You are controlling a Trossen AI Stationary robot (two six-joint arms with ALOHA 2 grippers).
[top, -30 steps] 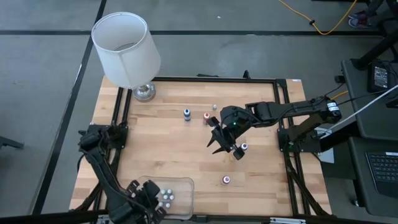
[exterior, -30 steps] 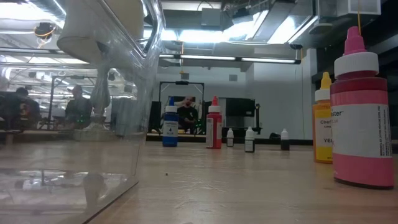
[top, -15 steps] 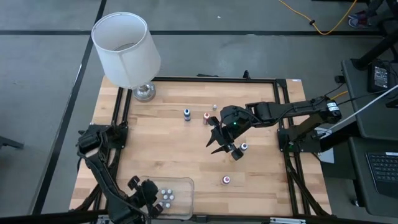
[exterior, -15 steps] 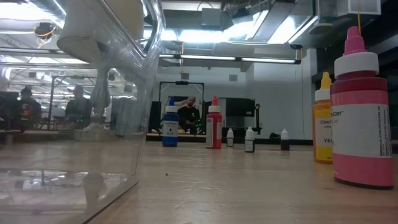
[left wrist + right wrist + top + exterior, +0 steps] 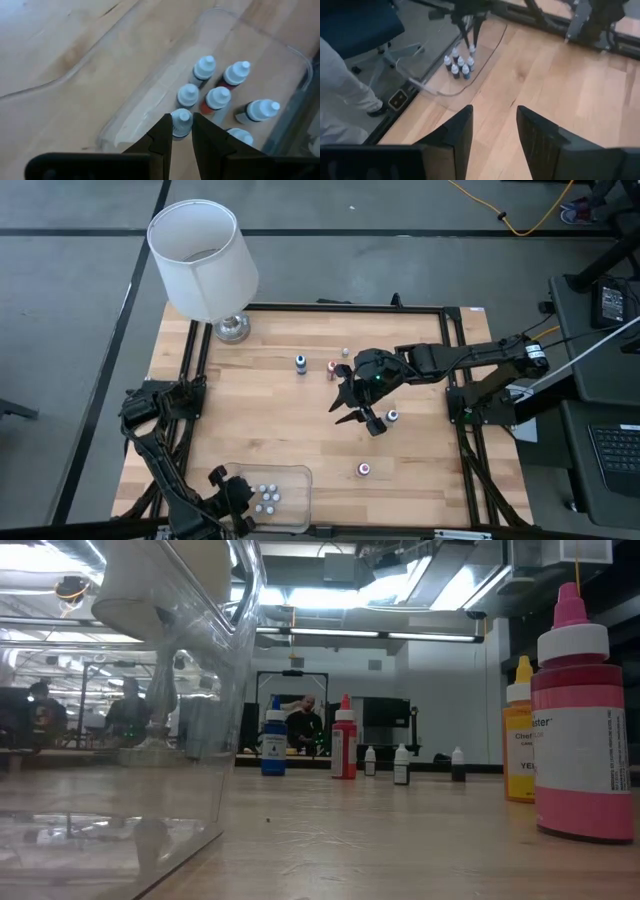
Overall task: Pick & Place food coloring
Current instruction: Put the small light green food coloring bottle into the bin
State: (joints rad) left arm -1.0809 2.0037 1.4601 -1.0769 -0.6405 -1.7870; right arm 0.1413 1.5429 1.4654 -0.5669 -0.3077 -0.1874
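Even, bright overhead light w/ faint shadows on the table [image 5: 250, 395]; low view has ceiling strip lights [image 5: 340, 635] glaring, near pink bottle [image 5: 583, 725] soft, clear bin [image 5: 150, 690] warping background; left wrist fingers [image 5: 162, 140] blurred, caps [image 5: 205, 65] washed out.

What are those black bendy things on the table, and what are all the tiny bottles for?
They are two robot arms with pinching grippers. One camera looks down from above, one sits low on the wooden table, and one rides on each wrist. The left gripper is over a clear tray, its fingers close around one food coloring bottle among others. The right gripper hangs open mid-table. More small bottles stand loose, and a white lamp sits in a corner.
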